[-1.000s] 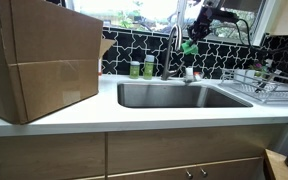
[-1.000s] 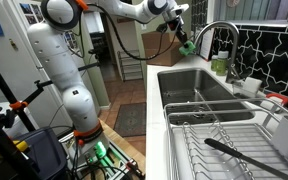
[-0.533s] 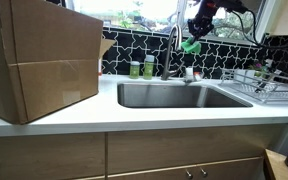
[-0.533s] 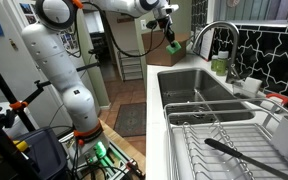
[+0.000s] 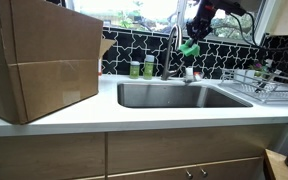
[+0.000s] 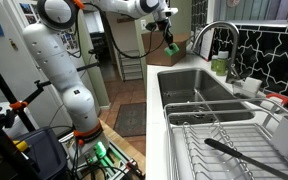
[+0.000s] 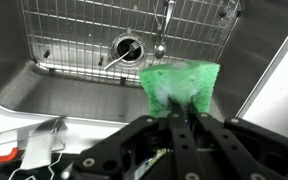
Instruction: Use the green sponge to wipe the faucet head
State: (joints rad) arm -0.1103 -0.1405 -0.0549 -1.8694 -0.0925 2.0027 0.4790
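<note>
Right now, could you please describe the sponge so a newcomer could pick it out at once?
Find the steel sink in the counter and the tall faucet behind it. Up beside the faucet's arch, the tool holds the sponge in the air over the basin. It is a flat, bright green slab, unlike the two green-labelled bottles standing on the counter.

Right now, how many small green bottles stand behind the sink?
2. Both stand side by side behind the sink, next to the faucet: first bottle, second bottle. The cardboard box may hide more.
</note>
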